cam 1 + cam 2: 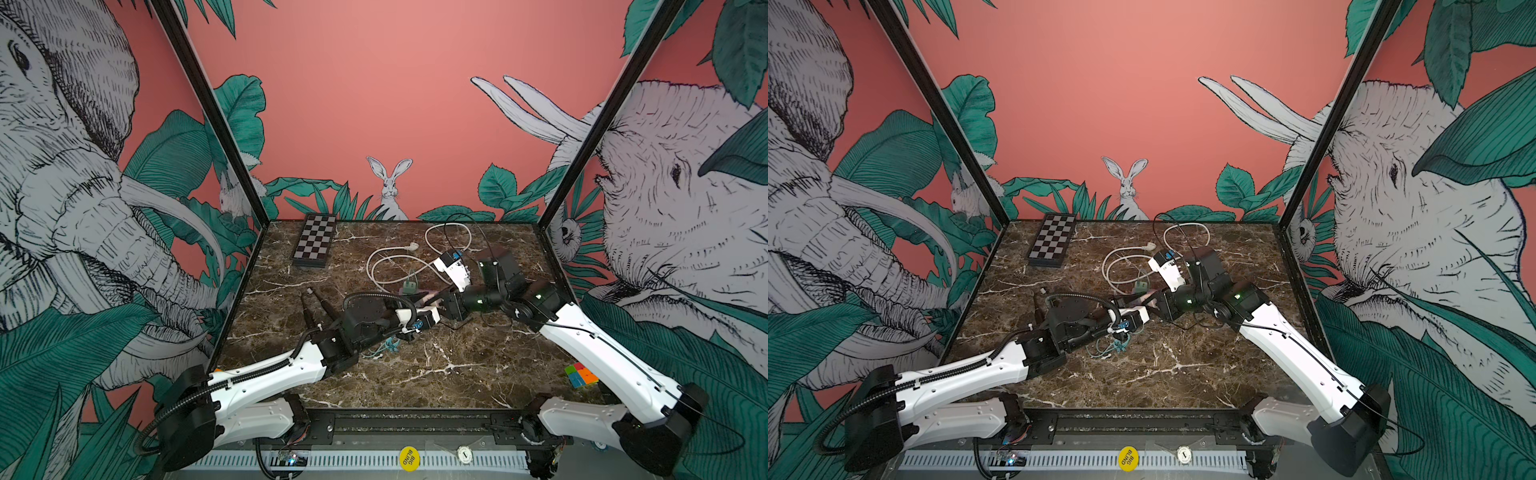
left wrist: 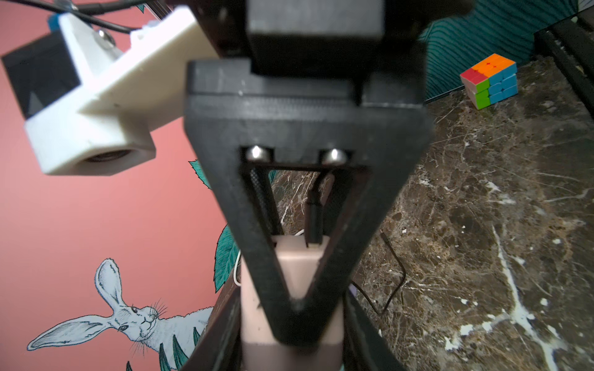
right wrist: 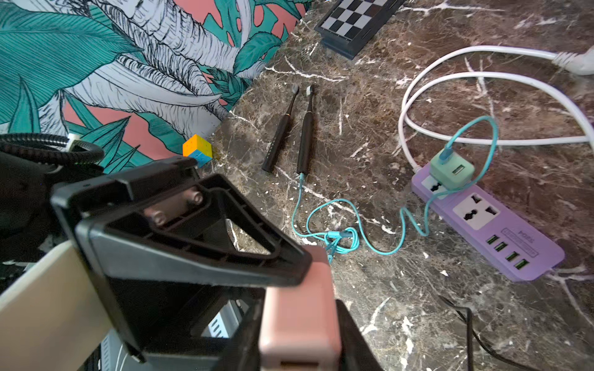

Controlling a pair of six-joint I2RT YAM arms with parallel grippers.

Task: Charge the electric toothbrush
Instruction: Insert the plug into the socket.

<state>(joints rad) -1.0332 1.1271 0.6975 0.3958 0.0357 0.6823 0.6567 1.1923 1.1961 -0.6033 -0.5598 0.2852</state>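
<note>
Your left end effector [image 3: 302, 266] and right end effector [image 2: 297, 302] are both clamping the pink rectangular adapter [image 3: 299, 308] lengthwise between them; the purple plastic power strip [image 3: 501, 231] is lying just beyond.

Tabletop [image 3: 418, 308]: glossy brown marble-look, white veins. Pink adapter [image 3: 299, 318]: smooth matt plastic. Purple power strip [image 3: 520, 239], lower right of the right wrist view: smooth satin plastic. Toothbrushes [image 3: 304, 141]: dark matt handles. Cube [image 2: 490, 80]: glossy plastic. Screw heads [image 2: 258, 153]: shiny metal.
</note>
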